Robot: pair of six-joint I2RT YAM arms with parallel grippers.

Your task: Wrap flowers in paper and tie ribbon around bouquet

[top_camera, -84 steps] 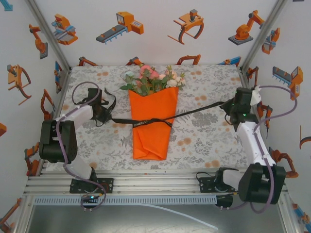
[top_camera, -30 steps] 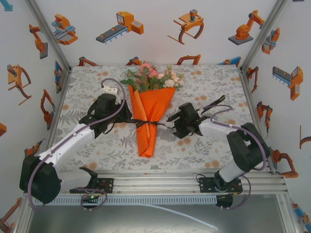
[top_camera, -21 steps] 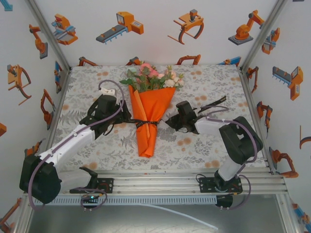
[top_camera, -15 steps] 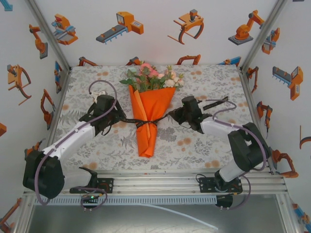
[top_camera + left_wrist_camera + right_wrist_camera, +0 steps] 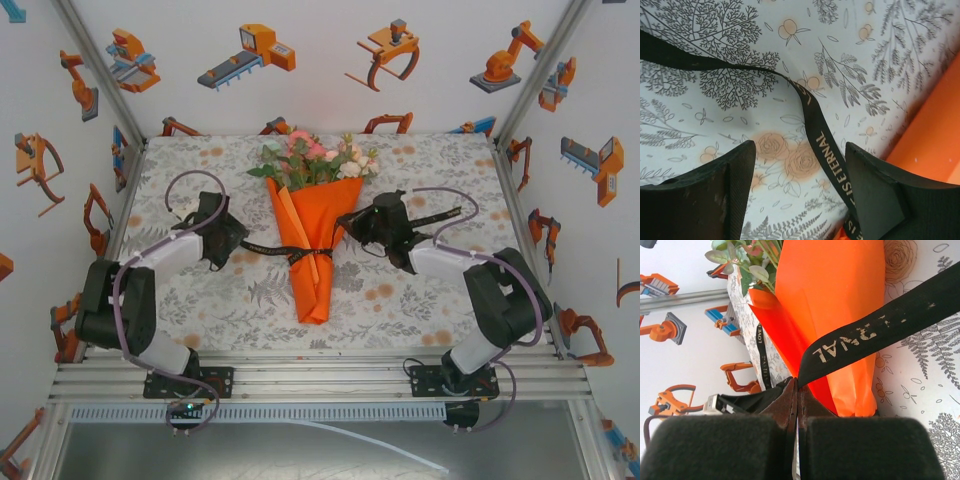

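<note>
On the bench (image 5: 430, 300), which is covered with a leaf-printed cloth, the bouquet (image 5: 314, 240) lies in the middle between the two arms. Its flowers (image 5: 312, 160) point toward the far wall and the narrow tip of the cone points toward the arm bases. The orange paper (image 5: 320, 215) is folded around the stems, and the black ribbon (image 5: 268, 249) crosses it about halfway down, gathered into a dark bunch on the front of the cone.

The left tool (image 5: 236, 242) rests low over the cloth just to the left of the cone. Its wrist view shows both fingers (image 5: 705, 200) spread wide. The ribbon (image 5: 817, 135), printed with pale letters, lies slack on the cloth in the gap between them and touches neither. An edge of orange paper shows at the right of that view.

The right tool (image 5: 356, 232) sits close against the right side of the cone. Seen from its wrist, its padded fingers (image 5: 850, 450) are pressed together and pinch the ribbon (image 5: 880, 325). From the seam between them the ribbon runs up and to the right across the paper (image 5: 840, 295) and over the cloth. Green leaves show at the top of that view.
</note>
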